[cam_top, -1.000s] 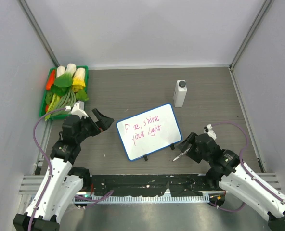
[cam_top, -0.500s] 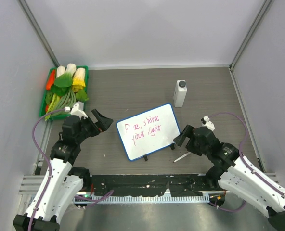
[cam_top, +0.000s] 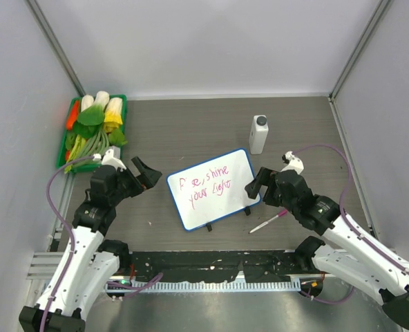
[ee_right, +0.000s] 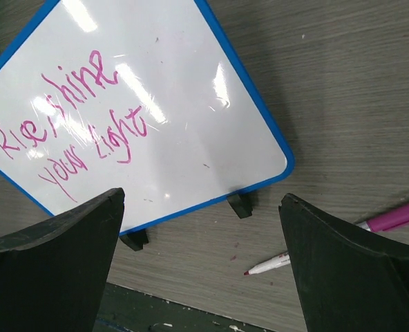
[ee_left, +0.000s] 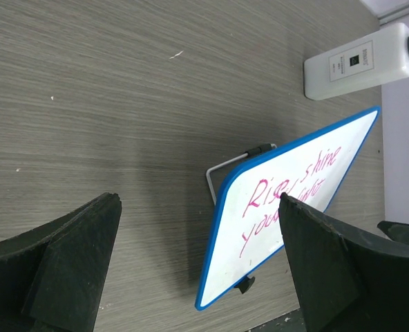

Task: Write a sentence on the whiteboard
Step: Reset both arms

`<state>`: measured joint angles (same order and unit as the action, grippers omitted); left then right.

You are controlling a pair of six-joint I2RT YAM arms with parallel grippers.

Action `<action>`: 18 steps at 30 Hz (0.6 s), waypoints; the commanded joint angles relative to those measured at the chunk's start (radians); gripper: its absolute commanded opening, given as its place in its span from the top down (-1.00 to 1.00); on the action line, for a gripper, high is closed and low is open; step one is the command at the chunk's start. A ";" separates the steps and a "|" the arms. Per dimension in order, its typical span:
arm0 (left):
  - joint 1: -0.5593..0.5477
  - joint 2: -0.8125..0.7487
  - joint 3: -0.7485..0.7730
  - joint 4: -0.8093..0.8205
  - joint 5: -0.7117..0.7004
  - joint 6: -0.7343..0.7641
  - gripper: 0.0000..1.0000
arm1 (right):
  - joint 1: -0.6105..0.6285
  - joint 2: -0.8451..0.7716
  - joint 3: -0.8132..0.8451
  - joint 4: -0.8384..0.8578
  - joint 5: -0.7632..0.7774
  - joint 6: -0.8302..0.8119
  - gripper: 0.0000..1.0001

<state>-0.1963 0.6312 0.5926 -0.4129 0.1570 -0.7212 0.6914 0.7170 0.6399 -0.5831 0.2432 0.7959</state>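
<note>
The whiteboard (cam_top: pixel 215 188) with blue rim stands tilted on two black clip feet at the table's middle. The pink sentence (cam_top: pixel 204 185) on it reads roughly "Rise, shine your light" in two lines; it also shows in the right wrist view (ee_right: pixel 66 131) and the left wrist view (ee_left: pixel 287 200). An uncapped pink marker (cam_top: pixel 267 222) lies on the table right of the board's near corner, also in the right wrist view (ee_right: pixel 343 242). My right gripper (cam_top: pixel 258 185) is open and empty above the board's right edge. My left gripper (cam_top: pixel 146 174) is open and empty, left of the board.
A white bottle with grey cap (cam_top: pixel 258 134) stands behind the board, also in the left wrist view (ee_left: pixel 360 61). A green tray of toy vegetables (cam_top: pixel 91 130) sits at the far left. A black rail (cam_top: pixel 211 266) runs along the near edge.
My right gripper let go of the marker, which now lies on the table, and moved up and back toward the board's right edge. The left arm has not moved.
</note>
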 commanded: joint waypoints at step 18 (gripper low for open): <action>0.003 0.113 0.098 -0.066 -0.102 0.042 -0.99 | -0.064 0.133 0.038 0.453 -0.007 -0.152 -0.99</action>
<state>-0.1963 0.7273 0.6392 -0.4656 0.1116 -0.6983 0.6495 0.8680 0.6487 -0.2756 0.1997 0.6750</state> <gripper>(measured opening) 0.994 0.993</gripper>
